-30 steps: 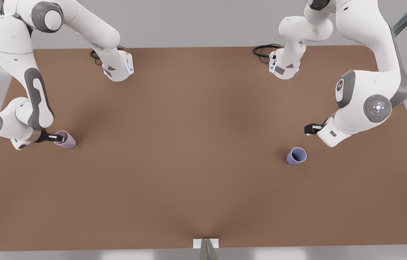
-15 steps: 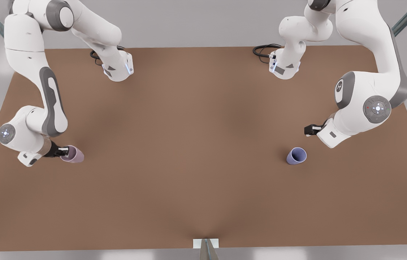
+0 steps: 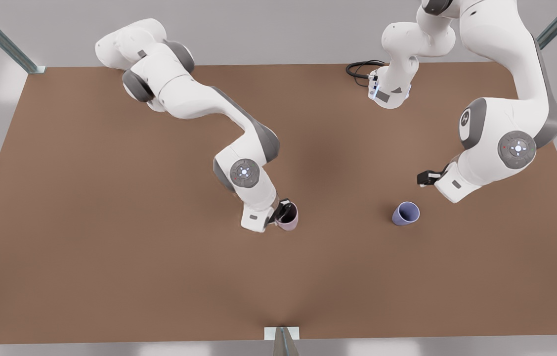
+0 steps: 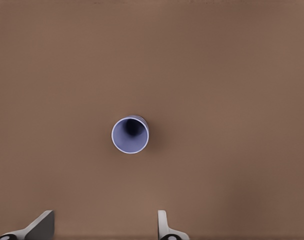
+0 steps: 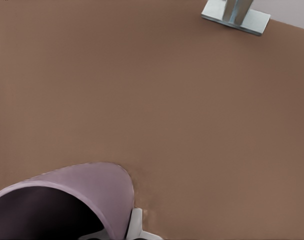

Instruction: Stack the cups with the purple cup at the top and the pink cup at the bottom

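right pincer (image 3: 283, 211) clamps pink cup (image 3: 289, 218) rim, mid-table (image 3: 110, 198) | left pincer (image 3: 423, 178) wide, hovering near purple cup (image 3: 406, 213), front view's right | risk: one-wall rim grip may tip pink cup on release

open brown table (image 3: 110, 247) all round, purple cup (image 3: 406, 213) unblocked, pink cup (image 3: 289, 219) well apart

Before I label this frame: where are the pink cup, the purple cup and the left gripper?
pink cup (image 3: 289, 221), front view, outer wall.
purple cup (image 4: 130, 135), left wrist view, open mouth.
left gripper (image 3: 424, 178), front view, black fingertips above the purple cup.
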You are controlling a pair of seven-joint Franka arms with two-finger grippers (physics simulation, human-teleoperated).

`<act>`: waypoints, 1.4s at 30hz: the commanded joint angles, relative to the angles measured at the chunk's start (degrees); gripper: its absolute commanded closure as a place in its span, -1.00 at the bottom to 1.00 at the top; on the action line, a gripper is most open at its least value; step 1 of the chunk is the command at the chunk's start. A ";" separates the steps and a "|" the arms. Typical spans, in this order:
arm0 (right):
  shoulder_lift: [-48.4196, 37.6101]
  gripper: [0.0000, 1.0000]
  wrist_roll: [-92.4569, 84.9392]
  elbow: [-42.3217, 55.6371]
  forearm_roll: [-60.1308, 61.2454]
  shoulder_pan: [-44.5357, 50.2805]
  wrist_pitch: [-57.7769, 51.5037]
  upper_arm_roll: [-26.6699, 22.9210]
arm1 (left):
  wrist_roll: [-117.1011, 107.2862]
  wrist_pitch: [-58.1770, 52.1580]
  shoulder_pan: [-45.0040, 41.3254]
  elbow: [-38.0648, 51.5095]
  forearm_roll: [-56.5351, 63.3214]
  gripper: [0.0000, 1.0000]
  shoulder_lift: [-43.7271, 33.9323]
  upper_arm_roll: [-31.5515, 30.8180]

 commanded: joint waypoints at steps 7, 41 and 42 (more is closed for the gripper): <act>6.19 0.57 49.12 1.89 -3.56 6.13 1.35 1.56 | 1.60 11.97 1.48 2.88 -0.16 -1.00 10.16 1.18; 7.16 -1.00 42.70 -0.66 -5.76 5.34 4.78 0.77 | 1.42 33.69 3.50 -18.04 -3.94 0.57 16.22 0.56; 6.90 -1.00 42.70 -0.66 -5.75 5.17 4.52 0.77 | 1.34 33.42 3.50 -17.96 -3.94 0.57 16.22 0.56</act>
